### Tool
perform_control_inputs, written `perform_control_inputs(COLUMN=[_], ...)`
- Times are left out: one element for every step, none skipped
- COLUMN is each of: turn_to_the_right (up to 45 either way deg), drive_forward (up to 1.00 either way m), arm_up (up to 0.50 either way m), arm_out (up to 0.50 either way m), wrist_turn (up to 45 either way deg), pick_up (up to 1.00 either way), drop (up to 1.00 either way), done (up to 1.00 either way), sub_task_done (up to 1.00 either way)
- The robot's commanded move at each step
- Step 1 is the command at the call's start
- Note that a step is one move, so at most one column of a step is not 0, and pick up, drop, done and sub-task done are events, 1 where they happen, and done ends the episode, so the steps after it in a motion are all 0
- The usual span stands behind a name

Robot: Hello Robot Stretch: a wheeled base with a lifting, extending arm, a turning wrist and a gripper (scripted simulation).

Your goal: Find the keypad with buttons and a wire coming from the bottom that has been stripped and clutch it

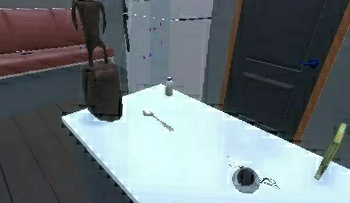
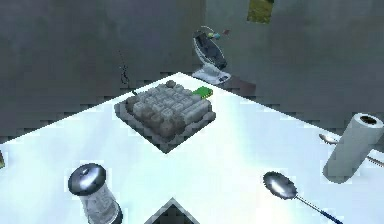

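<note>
Keypad [image 2: 168,112], grey with rows of rounded buttons, lies flat near the far corner of the white bench [image 2: 262,135]. It has a green piece [image 2: 203,92] at its far corner and a thin dark wire [image 2: 125,76] just beyond its left corner. Nearer than the keypad stands a silver-topped shaker [image 2: 92,190]. Right of the keypad lie a spoon [image 2: 285,187] and an upright white roll [image 2: 355,147].
</note>
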Motion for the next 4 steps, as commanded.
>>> perform_control_inputs(turn_to_the_right=[0.0, 0.0, 0.0, 0.0], drive_forward=[0.00, 0.00, 0.00, 0.00], arm_up=[0.50, 0.38, 0.00, 0.00], arm_out=[0.00, 0.00, 0.18, 0.00], wrist_turn=[0.0, 0.0, 0.0, 45.0], pick_up=[0.00, 0.00, 0.00, 0.00], drop=[0.00, 0.00, 0.00, 0.00], done=[0.00, 0.00, 0.00, 0.00], sub_task_done=[0.00, 0.00, 0.00, 0.00])
